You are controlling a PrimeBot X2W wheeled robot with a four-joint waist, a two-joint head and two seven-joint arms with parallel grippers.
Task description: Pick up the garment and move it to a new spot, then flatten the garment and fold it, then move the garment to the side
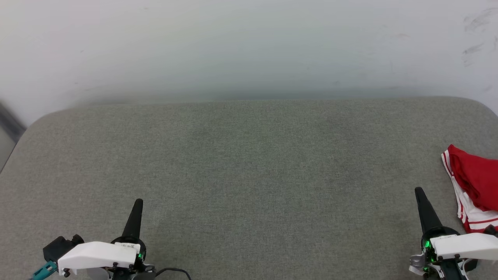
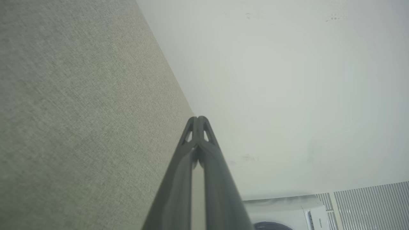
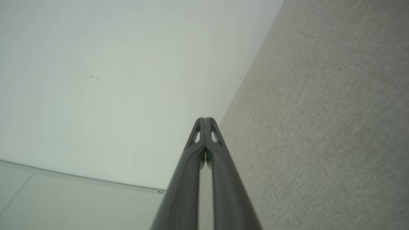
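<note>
Head view is where the garment is found. It is a red jersey with white, red-striped trim, lying in a compact heap at the far right of the grey upholstered surface. It is cut off by the picture's edge, and the right gripper is held just beside it. Whether it is neatly folded or merely bunched cannot be told, since part of it is out of frame. The left gripper is held low at the near left, well apart from the jersey. Nothing is gripped by either.

Two stages are fitted by this scene. The jersey may be waiting at the edge to be carried to a new spot, or it may be folded and set to the side as the task's last clause wants. The choice is not settled by the pictures.

In the head view each gripper is seen as a single dark spike, so closure is better judged from the wrists. In the left wrist view the fingers are pressed together at the tips with nothing between them. A white appliance and a slatted panel are added beyond the pale wall. In the right wrist view the fingers are likewise closed tip to tip, beside grey fabric.
</note>
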